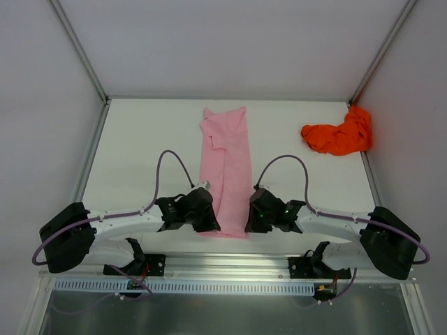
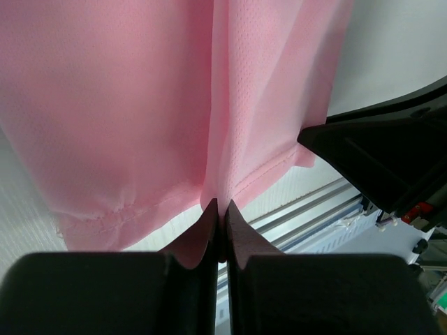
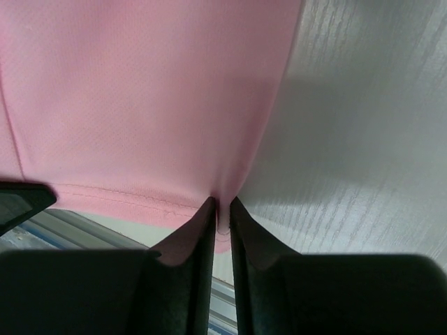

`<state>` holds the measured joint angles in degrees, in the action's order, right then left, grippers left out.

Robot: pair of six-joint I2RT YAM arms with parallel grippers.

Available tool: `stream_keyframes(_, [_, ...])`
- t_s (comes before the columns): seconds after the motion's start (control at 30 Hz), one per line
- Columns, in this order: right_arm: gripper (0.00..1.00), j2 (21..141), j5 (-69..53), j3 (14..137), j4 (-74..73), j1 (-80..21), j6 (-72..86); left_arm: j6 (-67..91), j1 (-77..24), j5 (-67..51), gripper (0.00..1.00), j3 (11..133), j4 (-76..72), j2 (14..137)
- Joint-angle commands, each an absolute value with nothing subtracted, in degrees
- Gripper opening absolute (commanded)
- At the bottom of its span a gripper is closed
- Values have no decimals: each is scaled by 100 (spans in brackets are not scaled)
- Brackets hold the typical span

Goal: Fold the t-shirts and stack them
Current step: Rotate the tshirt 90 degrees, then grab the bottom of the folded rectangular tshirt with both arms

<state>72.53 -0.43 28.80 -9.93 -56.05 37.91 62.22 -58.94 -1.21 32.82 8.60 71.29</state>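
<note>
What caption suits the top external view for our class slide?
Left gripper and right gripper pinch the near hem of the folded pink t-shirt; the orange-red t-shirt lies crumpled far right.

White table (image 1: 147,146), pale grey walls (image 1: 230,45)

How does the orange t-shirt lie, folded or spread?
Neither: the orange t-shirt lies bunched in an uneven heap, with no flat folded edges.
</note>
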Motion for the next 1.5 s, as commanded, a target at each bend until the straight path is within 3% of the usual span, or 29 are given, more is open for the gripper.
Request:
stream_keyframes(0.0, [17,7514,167,2847,-1556,-5642,3551,6486,-5950,-165,0,3164,432,7242])
stream_keyframes(0.2, [21,7638,88,2997,-1573,-5643,3481,6767,-6038,-255,2,2857,317,7164])
stream_keyframes(0.33, [33,7533,70,3094,-1749,-5634,3410,6610,-6064,-387,52,2821,394,6926])
stream_keyframes(0.37, [38,7480,62,3129,-1784,-5634,3384,6496,-6064,-291,75,2961,552,6839])
stream_keyframes(0.47, [48,7120,-139,3164,-1924,-5643,3296,6092,-6064,260,96,3470,1369,6356])
stream_keyframes(0.5, [51,7006,-167,3147,-1977,-5634,3305,6004,-6064,472,97,3620,1632,6224])
stream_keyframes(0.67, [58,6093,-123,2840,-2039,-5643,3647,5748,-6038,1406,94,3929,2846,5389])
stream_keyframes(0.77, [58,5845,-167,2479,-1733,-5643,3919,5757,-5855,1336,79,3596,2874,5133])
stream_keyframes(0.8, [57,5871,-176,2365,-1557,-5634,3998,5818,-5810,1292,68,3377,2891,5115])
stream_keyframes(0.9, [57,6213,-220,2294,-1145,-5643,4034,5810,-5511,1038,61,3016,2594,5203])
stream_keyframes(1.1, [54,7039,-281,2338,-432,-5634,4236,5810,-5151,449,59,2356,1891,5405])
stream_keyframes(1.47, [52,7181,141,2250,-430,-5643,4728,5870,-4922,-246,55,2101,905,6170])
